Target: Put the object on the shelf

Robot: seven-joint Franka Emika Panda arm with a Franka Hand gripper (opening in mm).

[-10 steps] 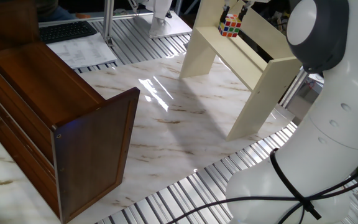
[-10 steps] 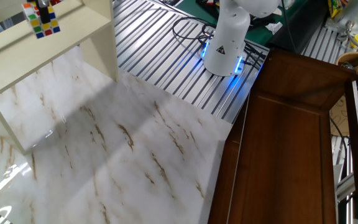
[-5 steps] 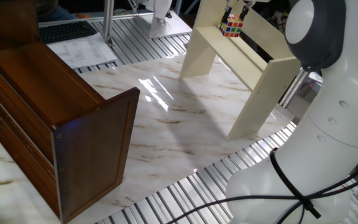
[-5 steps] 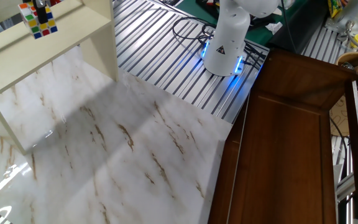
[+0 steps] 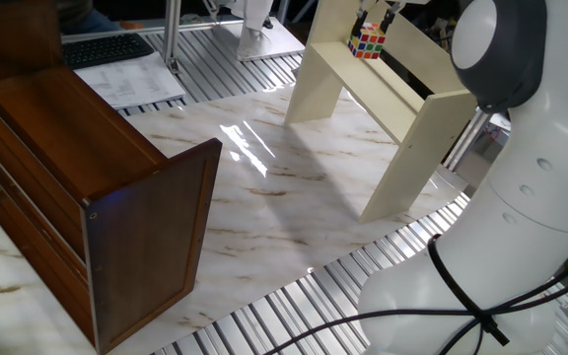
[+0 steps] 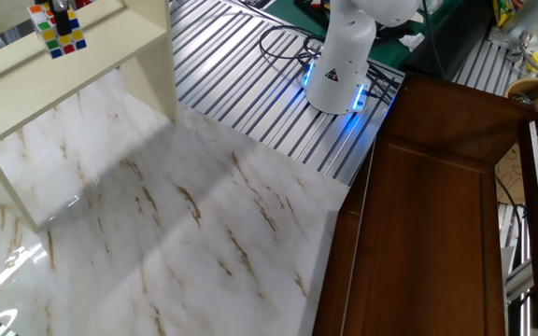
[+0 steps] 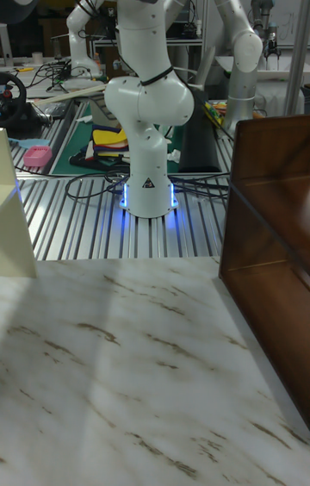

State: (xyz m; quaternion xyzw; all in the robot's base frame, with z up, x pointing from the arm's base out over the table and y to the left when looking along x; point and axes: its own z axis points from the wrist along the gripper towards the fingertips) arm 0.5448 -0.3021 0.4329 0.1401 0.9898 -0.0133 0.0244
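Note:
The multicoloured cube (image 5: 367,42) hangs at the upper board of the cream shelf (image 5: 402,104), and the frames do not show if it touches the board. My gripper (image 5: 372,20) comes down from above and is shut on the cube, its dark fingers gripping the top. The other fixed view shows the same cube (image 6: 56,29) under the gripper (image 6: 61,11), over the shelf's flat board (image 6: 110,37) at the top left. In the tall fixed view only a corner of the shelf (image 7: 10,219) shows, and the cube and gripper are out of view.
A large dark brown cabinet (image 5: 87,187) lies on the marble tabletop (image 5: 284,197), also seen on the right (image 6: 437,215). The robot's base (image 6: 339,65) stands on the ribbed metal surface beyond the table. A keyboard (image 5: 106,47) and papers (image 5: 131,81) sit at the back left.
The cube, held in the gripper, shifted slightly sideways between one second and half a second ago. Since then nothing has visibly moved.

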